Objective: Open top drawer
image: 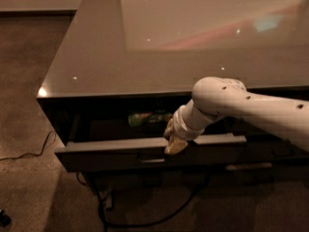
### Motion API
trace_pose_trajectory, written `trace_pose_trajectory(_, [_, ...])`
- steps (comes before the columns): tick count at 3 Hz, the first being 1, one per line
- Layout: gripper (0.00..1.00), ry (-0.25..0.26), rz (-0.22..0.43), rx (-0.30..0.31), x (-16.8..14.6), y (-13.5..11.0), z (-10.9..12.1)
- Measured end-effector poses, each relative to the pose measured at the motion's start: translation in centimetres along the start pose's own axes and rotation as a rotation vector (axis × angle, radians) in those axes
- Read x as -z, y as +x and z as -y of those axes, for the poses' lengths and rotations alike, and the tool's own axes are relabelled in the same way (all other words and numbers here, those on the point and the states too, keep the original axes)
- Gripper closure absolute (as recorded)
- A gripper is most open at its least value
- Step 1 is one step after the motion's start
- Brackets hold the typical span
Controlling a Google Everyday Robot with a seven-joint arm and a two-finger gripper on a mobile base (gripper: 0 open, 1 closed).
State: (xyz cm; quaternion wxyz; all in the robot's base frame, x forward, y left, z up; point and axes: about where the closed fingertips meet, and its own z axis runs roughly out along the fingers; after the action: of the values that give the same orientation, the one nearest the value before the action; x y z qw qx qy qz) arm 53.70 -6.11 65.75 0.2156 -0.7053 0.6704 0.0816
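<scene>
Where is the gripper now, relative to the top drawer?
In the camera view, the gripper is at the upper front edge of the partly open top drawer, just above and right of its handle.
</scene>
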Motion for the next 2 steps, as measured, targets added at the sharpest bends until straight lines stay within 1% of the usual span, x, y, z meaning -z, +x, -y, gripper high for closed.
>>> trace_pose_trajectory(1, [0.39,0.002,0.03,0.002,0.8,-0.3,-0.5])
trace_pose_trajectory(2, [0.16,-0.004,0.089,0.011,3.5,-1.3,-2.0])
